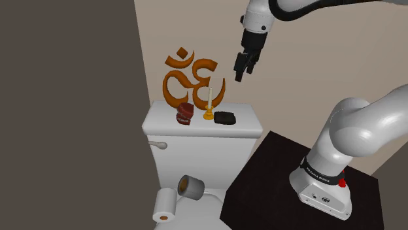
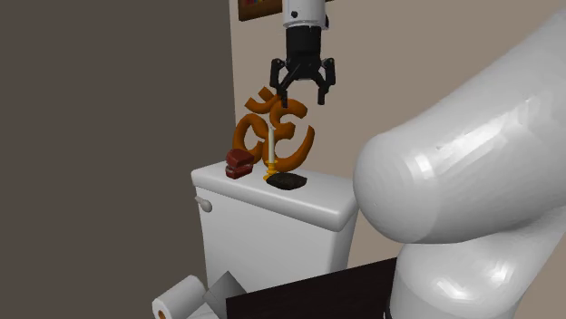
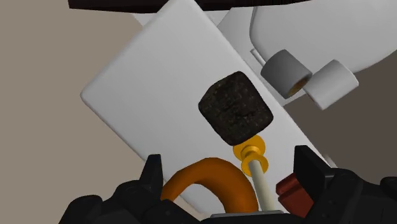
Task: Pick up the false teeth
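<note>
The false teeth (image 1: pixel 185 114) are noted on the tank lid (image 1: pixel 247 119) beside the candle (image 1: pixel 208 108); the jaws are released, empty, well above the candle.

Lid (image 3: pixel 146 83) smooth satin white. Pad (image 3: pixel 235 105) rough, matt black. Ornament (image 3: pixel 207 170) smooth, glossy orange-brown. Teeth (image 1: pixel 185 114) matt dark red. Arm (image 2: pixel 453 163) glossy white. Stand (image 1: pixel 274 170) matt, dark, faint wood grain.

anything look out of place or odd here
A grey roll and a white roll lie loose on their sides below the tank lid. The dark red false teeth sit on that lid beside a candle, an odd spot.
</note>
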